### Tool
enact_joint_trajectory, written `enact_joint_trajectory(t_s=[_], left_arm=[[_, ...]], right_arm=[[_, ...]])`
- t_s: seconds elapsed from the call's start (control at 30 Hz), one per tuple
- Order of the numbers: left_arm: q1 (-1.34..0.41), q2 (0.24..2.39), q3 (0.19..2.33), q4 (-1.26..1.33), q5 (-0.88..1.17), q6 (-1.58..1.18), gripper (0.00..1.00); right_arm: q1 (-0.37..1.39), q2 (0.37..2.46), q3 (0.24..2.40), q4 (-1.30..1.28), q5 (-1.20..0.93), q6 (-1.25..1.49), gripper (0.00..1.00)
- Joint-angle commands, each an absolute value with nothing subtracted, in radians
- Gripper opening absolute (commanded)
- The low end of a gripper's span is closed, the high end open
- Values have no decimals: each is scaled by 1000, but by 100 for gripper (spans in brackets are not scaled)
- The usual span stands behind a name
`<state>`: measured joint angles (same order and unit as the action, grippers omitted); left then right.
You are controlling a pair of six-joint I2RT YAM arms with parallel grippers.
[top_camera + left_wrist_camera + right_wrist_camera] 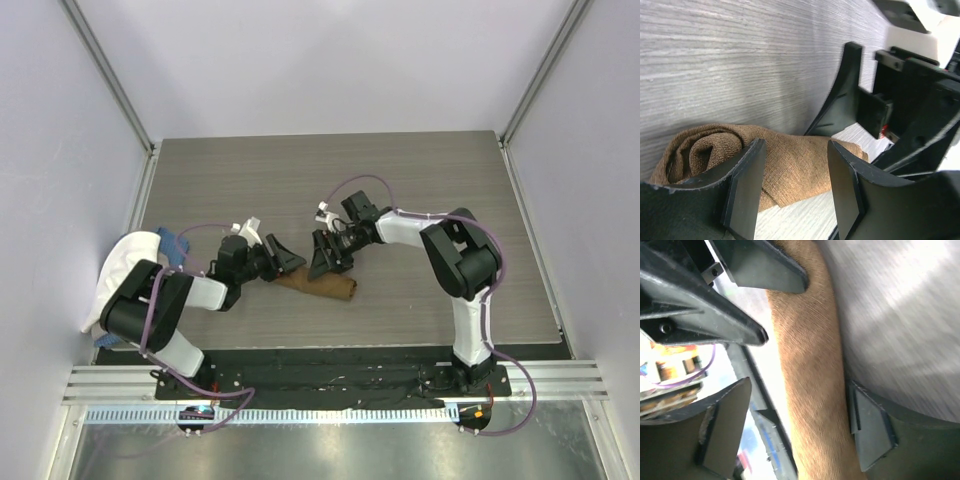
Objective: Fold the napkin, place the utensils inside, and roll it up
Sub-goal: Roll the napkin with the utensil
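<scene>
Left gripper (284, 258): fingers apart, set over the 9 o'clock end of the napkin (320, 287), nothing clamped.

Right gripper (330, 256): fingers also spread, the cloth running between them near mid-length.

Napkin lies rolled, toward 6 o'clock of the table (250, 170) centre.

Spoon not visible, presumably wrapped inside.

Judgement: both grippers bracket the roll to stop it unwinding.

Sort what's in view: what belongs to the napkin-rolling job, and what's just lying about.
Part of the job:
- brown napkin, already rolled
- left fingers and right fingers, both open at the roll
- spoon: not visible

Just lying about:
- white cloth, far left
- blue cloth, beside it
</scene>
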<state>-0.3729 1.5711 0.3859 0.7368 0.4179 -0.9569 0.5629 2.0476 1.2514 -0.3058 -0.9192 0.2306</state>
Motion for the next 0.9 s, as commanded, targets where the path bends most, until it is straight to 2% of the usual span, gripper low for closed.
enact_joint_trajectory(t_s=[0.0,0.37,0.6,0.87], left_arm=[[-377,1624,371,818,420,-926,56],[-377,1631,423,815,442,-910,59],[-377,1530,569,559,407,-740,67],[-374,1427,780,214,264,-629,78]], right_arm=[[548,1958,1178,-284,-632,146,85],[532,1724,1072,-265,-374,113,91],[503,1579,970,-195,-288,175,95],[413,1376,833,-114,-189,258,96]])
